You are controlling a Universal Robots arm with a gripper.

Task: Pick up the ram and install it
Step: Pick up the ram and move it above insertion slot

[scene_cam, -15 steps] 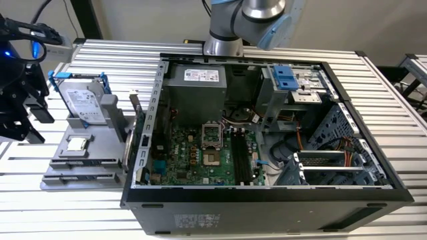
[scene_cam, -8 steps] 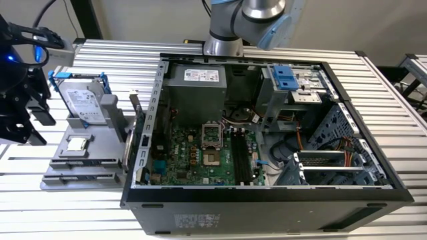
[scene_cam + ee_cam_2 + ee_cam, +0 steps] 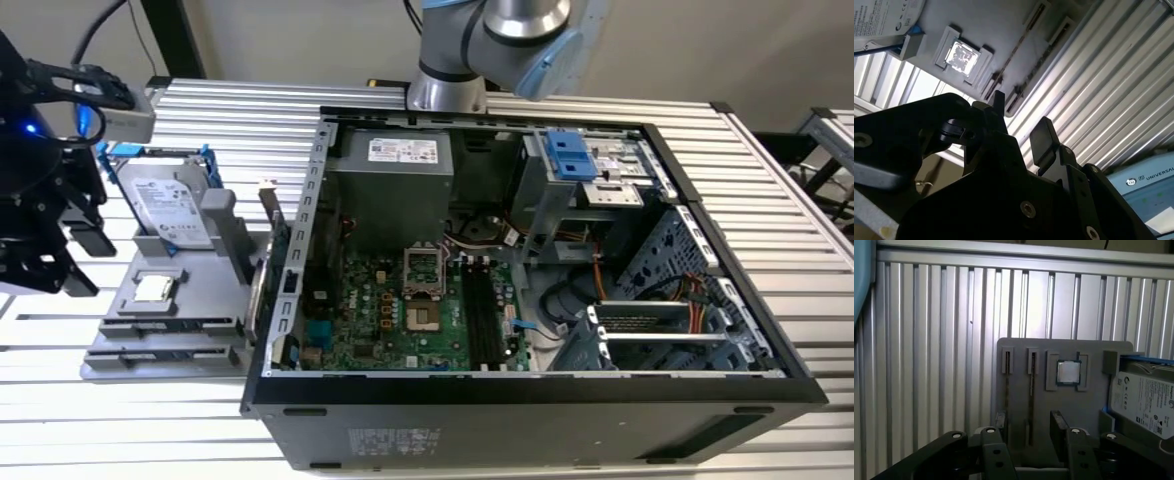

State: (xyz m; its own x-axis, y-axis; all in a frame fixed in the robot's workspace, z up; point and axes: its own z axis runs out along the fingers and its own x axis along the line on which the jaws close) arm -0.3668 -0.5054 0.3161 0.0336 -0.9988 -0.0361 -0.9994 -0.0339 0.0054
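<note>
Ribbed metal table [image 3: 929, 340], one grey tray [image 3: 1064, 347]: two ram sticks [image 3: 1032, 395] [image 3: 1006, 395] slotted at one end, one processor chip [image 3: 1068, 372], one hard drive [image 3: 1146, 400]. Gripper [image 3: 1029, 425] above, fingers spread, empty.

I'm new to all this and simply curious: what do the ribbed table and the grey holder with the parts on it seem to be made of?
The table looks like bare aluminium: it is silvery and ribbed, with bright reflections along the ridges. The grey holder looks like matte plastic, being an even flat grey with no shine, though its look alone leaves that open.

A ribbed aluminium table [image 3: 787, 230] gleams under bright light before a pale wall [image 3: 307, 40]
</note>
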